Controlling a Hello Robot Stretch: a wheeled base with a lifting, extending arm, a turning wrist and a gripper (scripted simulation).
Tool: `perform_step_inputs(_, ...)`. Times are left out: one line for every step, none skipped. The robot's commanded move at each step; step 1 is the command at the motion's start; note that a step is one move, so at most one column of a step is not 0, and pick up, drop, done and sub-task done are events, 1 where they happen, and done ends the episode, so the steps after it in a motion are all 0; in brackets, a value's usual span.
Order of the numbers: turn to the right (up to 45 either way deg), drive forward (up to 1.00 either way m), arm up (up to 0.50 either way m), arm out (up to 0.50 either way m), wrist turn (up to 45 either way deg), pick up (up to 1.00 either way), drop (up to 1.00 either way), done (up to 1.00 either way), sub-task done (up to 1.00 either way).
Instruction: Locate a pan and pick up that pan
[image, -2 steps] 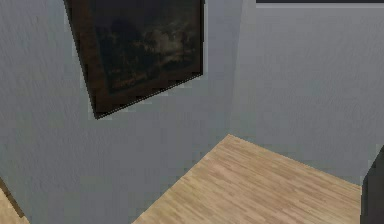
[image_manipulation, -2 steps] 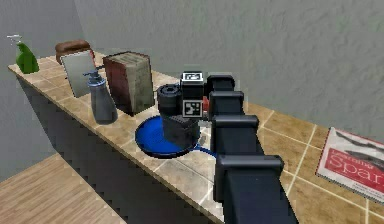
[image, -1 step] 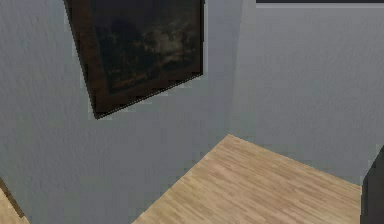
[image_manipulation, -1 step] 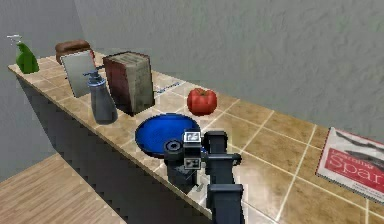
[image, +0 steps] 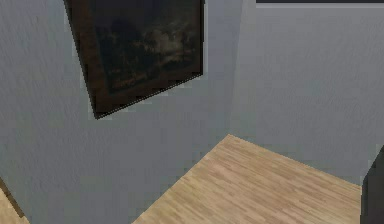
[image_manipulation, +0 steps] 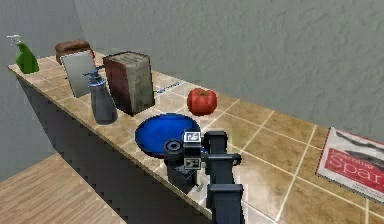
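A blue round shallow dish (image_manipulation: 160, 130), shaped like a pan, lies on the tiled counter (image_manipulation: 275, 150) in the arm side view. The dark arm (image_manipulation: 226, 192) rises from the bottom edge, and the gripper (image_manipulation: 173, 151) stands at the dish's near right rim. With the dish on the counter right behind the fingers, I cannot tell whether the gripper holds anything, or whether it touches the dish.
Along the counter stand a green bottle (image_manipulation: 25, 57), a pale grey upright panel, a grey spray bottle (image_manipulation: 102, 100), a brown box (image_manipulation: 130, 82), a red tomato (image_manipulation: 202, 100) and a magazine (image_manipulation: 355, 162). The forward view faces a wall corner with a dark painting (image: 140, 45) above wood floor (image: 260, 190).
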Motion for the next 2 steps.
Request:
perform_step_inputs(0.0, 0.00, 0.10, 0.00, 0.0, 0.00, 0.00, 0.00, 0.00)
perform_step_inputs(0.0, 0.00, 0.00, 0.00, 0.0, 0.00, 0.00, 1.00, 0.00)
